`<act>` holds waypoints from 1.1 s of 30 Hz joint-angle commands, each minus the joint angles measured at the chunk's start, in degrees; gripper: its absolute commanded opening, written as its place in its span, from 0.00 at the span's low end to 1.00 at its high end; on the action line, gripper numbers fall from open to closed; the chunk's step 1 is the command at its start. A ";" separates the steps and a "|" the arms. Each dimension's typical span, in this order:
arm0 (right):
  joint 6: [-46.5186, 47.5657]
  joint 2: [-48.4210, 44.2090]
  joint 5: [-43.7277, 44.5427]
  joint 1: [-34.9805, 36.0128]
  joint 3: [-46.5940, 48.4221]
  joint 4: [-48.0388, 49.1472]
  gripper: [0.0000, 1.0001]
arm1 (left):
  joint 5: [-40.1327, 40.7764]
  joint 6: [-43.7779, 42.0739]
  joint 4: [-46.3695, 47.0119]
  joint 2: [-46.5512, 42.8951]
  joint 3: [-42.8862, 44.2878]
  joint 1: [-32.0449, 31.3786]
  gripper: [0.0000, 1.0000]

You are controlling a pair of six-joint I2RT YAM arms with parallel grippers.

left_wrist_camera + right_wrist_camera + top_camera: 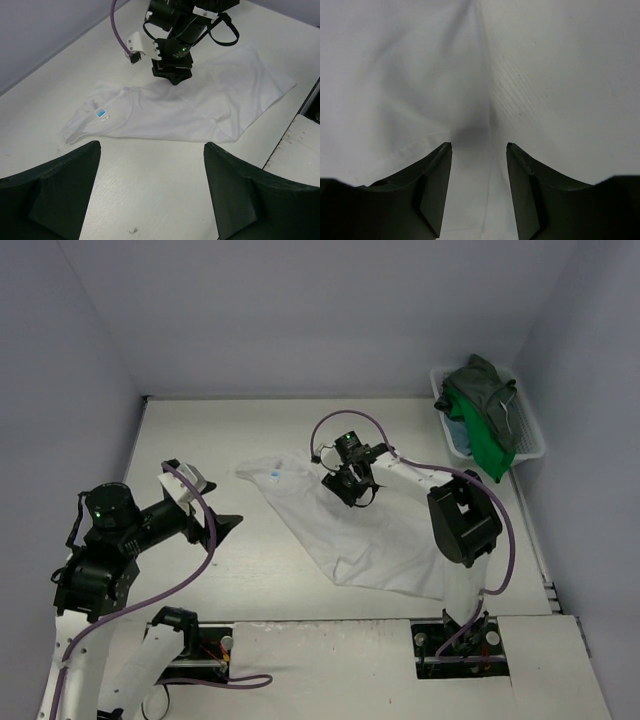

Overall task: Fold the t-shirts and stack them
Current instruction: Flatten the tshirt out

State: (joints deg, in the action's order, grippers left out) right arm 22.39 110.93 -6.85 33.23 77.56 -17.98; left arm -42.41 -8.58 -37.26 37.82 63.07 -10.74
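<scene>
White cloth t-shirt (345,530) lies rumpled on the bench (250,570) under my right tool (479,145), jaws parted astride a crease; left tool (150,146), well left of it, released, empty; closing may pinch one layer only, dragging the shirt askew.

Four t-shirts (370,540) (three in one basket (441,392)), two arms (460,520).

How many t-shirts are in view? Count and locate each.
4: white t-shirt spread on the table; dark grey-green shirt, bright green shirt and teal-blue shirt heaped in the basket, which may hide more.
</scene>
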 commanded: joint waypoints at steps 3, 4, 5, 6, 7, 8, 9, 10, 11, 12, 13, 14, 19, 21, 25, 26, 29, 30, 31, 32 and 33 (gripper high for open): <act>2.30 1.47 -3.08 -1.15 0.31 0.93 0.44 | 2.86 -2.58 0.08 -0.03 1.80 0.99 0.79; 2.39 1.65 -3.43 -1.33 0.31 0.93 0.44 | 2.86 -2.50 0.25 -0.03 1.62 1.07 0.79; 2.57 1.91 -3.61 -1.33 0.40 1.01 0.42 | 2.86 -2.50 0.34 -0.03 1.45 1.07 0.79; 2.66 2.35 -3.87 -1.42 0.49 1.01 0.38 | 2.86 -2.58 0.43 -0.03 1.27 1.16 0.79; 2.66 2.53 -4.13 -1.68 0.57 0.93 0.35 | 2.78 -2.50 0.78 -0.03 0.83 1.16 0.80; 2.66 2.71 -4.57 -1.68 0.58 0.93 0.32 | 2.77 -2.41 0.87 -0.12 0.65 1.25 0.79; 2.66 2.97 -4.66 -1.77 0.58 0.93 0.27 | 2.69 -2.41 1.13 -0.21 0.39 1.34 0.80; 2.92 2.97 -5.01 -1.77 0.40 0.93 0.25 | 2.51 -2.23 1.39 -0.12 -0.05 1.34 0.80; 3.01 2.97 -5.10 -1.86 0.40 0.93 0.22 | 2.51 -2.14 1.48 -0.21 -0.14 1.43 0.80; 3.09 3.06 -5.19 -1.86 0.23 0.93 0.17 | 2.51 -1.97 1.66 -0.12 -0.23 1.43 0.80; 3.18 3.06 -5.19 -1.94 0.14 0.84 0.15 | 2.51 -1.97 1.83 -0.21 -0.31 1.51 0.80; 3.27 3.15 -5.01 -1.94 0.05 0.93 0.13 | 2.42 -1.97 1.84 -0.12 -0.40 1.60 0.80; 2.75 2.71 -3.61 -2.21 0.49 1.01 0.07 | 2.42 -1.71 2.01 -0.21 -0.40 1.60 0.80; 2.39 2.36 -1.77 -2.21 1.36 0.84 0.07 | 2.16 -1.44 2.19 -0.56 -0.66 1.69 0.80; 2.48 1.92 1.83 -2.03 3.65 0.31 0.07 | 1.81 -1.18 2.19 -1.00 -1.28 1.86 0.80; 2.48 1.92 2.45 -2.12 4.52 -0.73 0.08 | 1.55 -1.09 2.19 -1.08 -1.63 1.95 0.80; 2.04 2.09 2.81 -1.95 6.90 -2.23 0.12 | 0.84 -0.56 2.19 -1.70 -2.68 2.13 0.80; 1.95 2.09 2.64 -1.94 7.08 -2.32 0.13 | 0.67 -0.47 2.19 -2.22 -2.86 2.13 0.79; 1.95 2.09 2.63 -1.86 7.17 -2.33 0.13 | 0.67 -0.47 2.19 -2.40 -3.12 2.22 0.80; 1.87 2.27 2.63 -1.77 7.17 -2.41 0.14 | 0.67 -0.39 2.19 -2.58 -3.39 2.30 0.80; 1.69 2.36 2.46 -1.68 7.08 -2.50 0.15 | 0.67 -0.47 2.10 -2.93 -3.83 2.22 0.80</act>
State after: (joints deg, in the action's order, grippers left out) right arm 24.53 114.24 -5.89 31.48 82.61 -18.90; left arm -40.56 -9.74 -38.33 35.07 58.96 -8.97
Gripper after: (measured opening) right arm 0.142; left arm 0.794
